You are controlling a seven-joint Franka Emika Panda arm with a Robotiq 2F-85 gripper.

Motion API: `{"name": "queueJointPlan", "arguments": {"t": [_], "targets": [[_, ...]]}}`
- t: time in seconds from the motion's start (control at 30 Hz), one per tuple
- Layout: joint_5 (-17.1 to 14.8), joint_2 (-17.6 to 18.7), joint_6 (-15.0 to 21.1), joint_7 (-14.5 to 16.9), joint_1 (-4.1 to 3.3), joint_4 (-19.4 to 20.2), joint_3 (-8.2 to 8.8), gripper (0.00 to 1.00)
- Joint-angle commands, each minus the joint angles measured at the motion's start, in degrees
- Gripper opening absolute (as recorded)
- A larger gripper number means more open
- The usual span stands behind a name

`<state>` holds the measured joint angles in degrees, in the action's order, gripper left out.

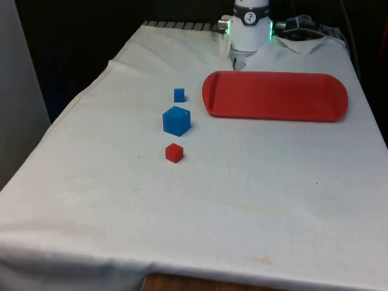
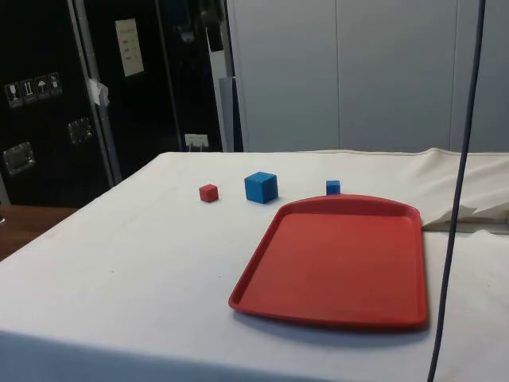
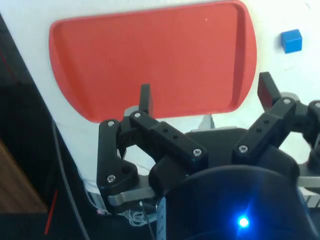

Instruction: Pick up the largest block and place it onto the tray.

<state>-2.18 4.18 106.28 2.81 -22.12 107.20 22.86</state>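
Blue, and the biggest of three: the large blue block [image 1: 176, 120] is your target. It sits on the white cloth [image 1: 242, 194] toward the table's mid-length, nearer the edge on the front view's left, just off the red tray's [image 1: 276, 97] end. Nothing is touching it.

A small blue block [image 1: 179, 94] sits close on its far side, toward the robot's end, and a small red block [image 1: 174, 153] sits close on its near side. All 3 are roughly in a line, w/ gaps btwn them.

The gripper [image 3: 206, 97] hangs above the tray, at the robot's end of the table, fingers [image 3: 144, 98] spread wide and holding nothing. So you're at the very start; the approach isn't made yet.

Risks from here, as I judge them:
- Wrong pick: the small blue block is the same colour and closer to the arm. You could drop onto it by mistake.
- Wide-open fingers coming down along the line of blocks could knock a neighbour. Prob. safer to close across the line.
- Off-centre grasp could twist the cube or push it across the cloth, which may wrinkle.
- On the carry back, too low a path could catch the tray's raised rim and shove the tray.
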Motion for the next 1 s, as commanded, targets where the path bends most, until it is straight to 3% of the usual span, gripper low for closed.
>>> {"name": "queueJointPlan", "arguments": {"t": [0.0,0.3,0.33,0.6,0.93,0.97], "targets": [[0.0,0.2,0.5,0.1,0.00,0.2,0.00,1.00],[0.3,-0.1,8.0,0.2,-0.06,6.1,0.06,1.00],[0.0,0.2,7.0,0.2,-0.06,5.6,0.06,1.00],[0.6,1.0,12.5,0.3,0.06,9.6,0.46,1.00],[0.5,3.2,17.2,1.1,0.11,12.1,1.43,1.00],[0.3,3.1,16.2,1.0,0.06,11.7,1.38,1.00]]}}
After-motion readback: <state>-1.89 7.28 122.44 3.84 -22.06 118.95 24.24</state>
